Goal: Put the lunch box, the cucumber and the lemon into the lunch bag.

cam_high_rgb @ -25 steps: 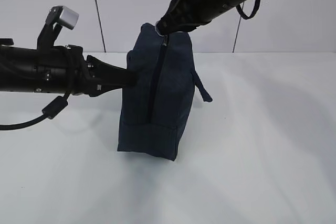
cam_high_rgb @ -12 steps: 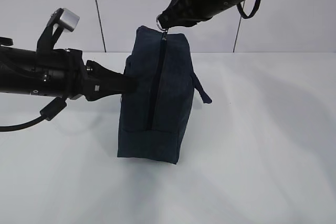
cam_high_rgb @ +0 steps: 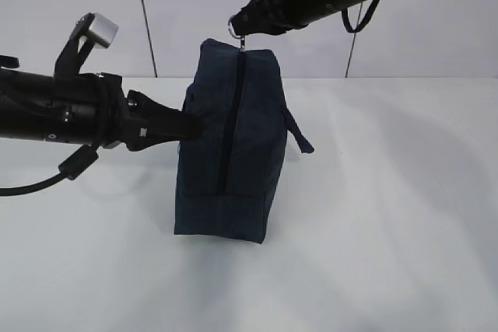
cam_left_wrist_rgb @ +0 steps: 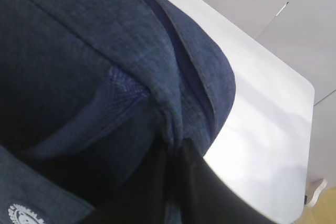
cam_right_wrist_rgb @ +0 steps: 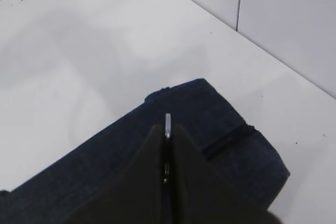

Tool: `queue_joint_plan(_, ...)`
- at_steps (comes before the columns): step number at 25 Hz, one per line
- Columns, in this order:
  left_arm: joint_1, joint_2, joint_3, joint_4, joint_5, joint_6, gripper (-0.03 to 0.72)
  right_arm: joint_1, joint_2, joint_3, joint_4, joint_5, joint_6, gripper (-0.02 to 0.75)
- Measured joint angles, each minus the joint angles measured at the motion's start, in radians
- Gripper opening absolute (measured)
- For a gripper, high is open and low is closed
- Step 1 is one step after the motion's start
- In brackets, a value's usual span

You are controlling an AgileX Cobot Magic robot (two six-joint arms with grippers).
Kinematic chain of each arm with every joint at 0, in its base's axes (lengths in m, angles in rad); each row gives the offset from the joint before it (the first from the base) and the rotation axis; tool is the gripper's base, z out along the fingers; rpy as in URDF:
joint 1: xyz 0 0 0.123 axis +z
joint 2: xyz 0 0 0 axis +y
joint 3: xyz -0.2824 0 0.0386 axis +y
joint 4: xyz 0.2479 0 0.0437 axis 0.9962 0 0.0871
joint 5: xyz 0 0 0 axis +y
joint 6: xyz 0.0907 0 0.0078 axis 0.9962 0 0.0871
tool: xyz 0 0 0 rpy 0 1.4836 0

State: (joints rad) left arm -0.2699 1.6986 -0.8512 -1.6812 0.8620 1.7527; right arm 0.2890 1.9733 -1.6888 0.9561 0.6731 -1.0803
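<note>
boxy navy fabric lunch bag (cam_high_rgb: 229,145), right pincer (cam_high_rgb: 238,31) clamped on silver ring pull (cam_high_rgb: 233,30), left pincer (cam_high_rgb: 187,124) pinching cloth

Bright, even overhead light, faint soft shadows on the white table (cam_high_rgb: 389,231); left wrist close-up blurred

Lunch bag (cam_high_rgb: 226,153): navy woven cloth, matt, coarse. Ring pull (cam_high_rgb: 233,29): shiny metal. Table (cam_high_rgb: 389,215): white, smooth, slight sheen.

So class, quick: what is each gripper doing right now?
Left gripper: shut, pinching the lunch bag fabric at its side.
Right gripper: shut on the silver ring pull.
</note>
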Motion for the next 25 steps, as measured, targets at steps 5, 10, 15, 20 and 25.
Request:
queue_joint_plan(5,0.0,0.0,0.0,0.006,0.0,0.0,0.011,-0.016,0.07,-0.091,0.041,0.023,-0.006,0.02)
queue_joint_plan(10,0.0,0.0,0.0,0.015,0.0,-0.002,0.011,-0.018,0.146,-0.185,0.061,0.058,-0.008,0.02)
queue_joint_plan(15,0.0,0.0,0.0,0.032,0.0,-0.004,0.011,-0.043,0.208,-0.244,0.129,0.078,-0.008,0.02)
queue_joint_plan(20,0.0,0.0,0.023,0.031,-0.004,-0.008,0.011,-0.062,0.229,-0.255,0.148,0.095,-0.02,0.02)
queue_joint_plan(25,0.0,-0.004,0.032,0.031,-0.016,-0.012,0.011,-0.082,0.246,-0.257,0.201,0.121,-0.047,0.02)
